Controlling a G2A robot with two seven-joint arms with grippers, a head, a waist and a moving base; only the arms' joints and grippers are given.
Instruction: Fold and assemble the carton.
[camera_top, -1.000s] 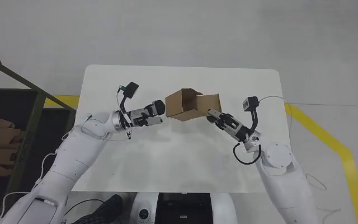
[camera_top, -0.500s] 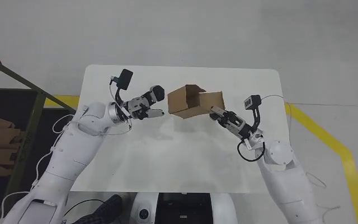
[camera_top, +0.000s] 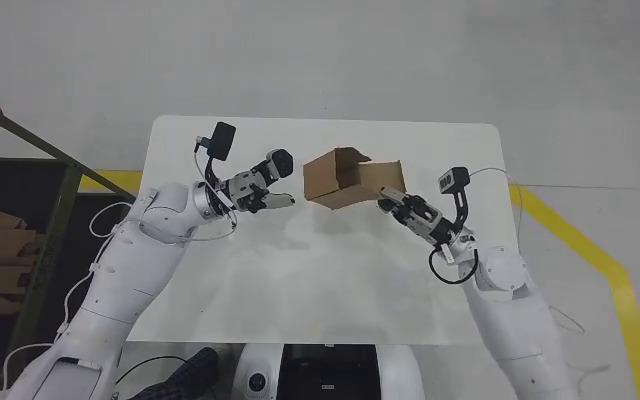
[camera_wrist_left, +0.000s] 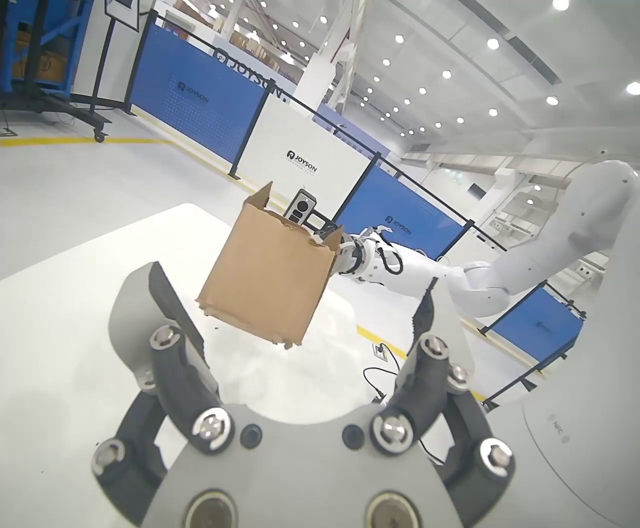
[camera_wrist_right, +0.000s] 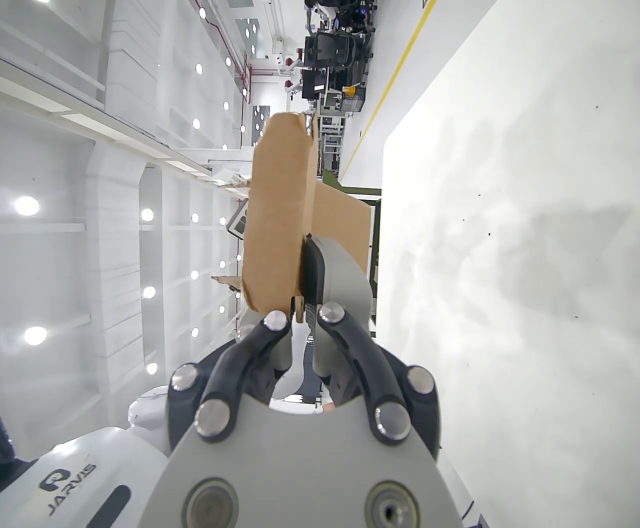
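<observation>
Aloft, open-topped carton (camera_top: 345, 182) pinched by right gripper (camera_top: 385, 203), left gripper (camera_top: 283, 182) spread wide, near it

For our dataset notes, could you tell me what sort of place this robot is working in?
Most likely a large factory or test hall: a high ceiling with rows of lights, blue partition panels, and a yellow floor line beside the white table.

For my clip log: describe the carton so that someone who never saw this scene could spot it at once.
Over the white table, between the two arms, the carton hangs clear of the surface, tilted, one wall pinched by the right gripper. It is the one brown cardboard thing there, open on top; the open left gripper faces it without touching.
</observation>
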